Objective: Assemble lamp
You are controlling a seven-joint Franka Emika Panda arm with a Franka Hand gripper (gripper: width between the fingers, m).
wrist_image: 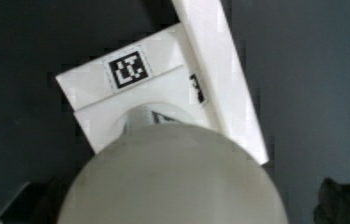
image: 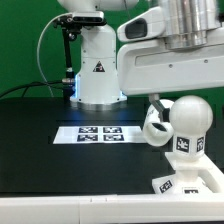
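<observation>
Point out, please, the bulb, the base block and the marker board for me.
Bulb (image: 190, 113): exterior view, on its round white dome.
Base block (image: 197, 180): exterior view, on its white top face.
Marker board (image: 95, 133): exterior view, on its tagged middle.

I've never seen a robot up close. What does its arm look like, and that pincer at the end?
The arm is glossy white with rounded, bulging segments. Its base carries a black triangular sticker, and black cables loop beside it. Near the wrist the casing turns grey. The pincer has two dark fingers, blurred in the wrist view.
</observation>
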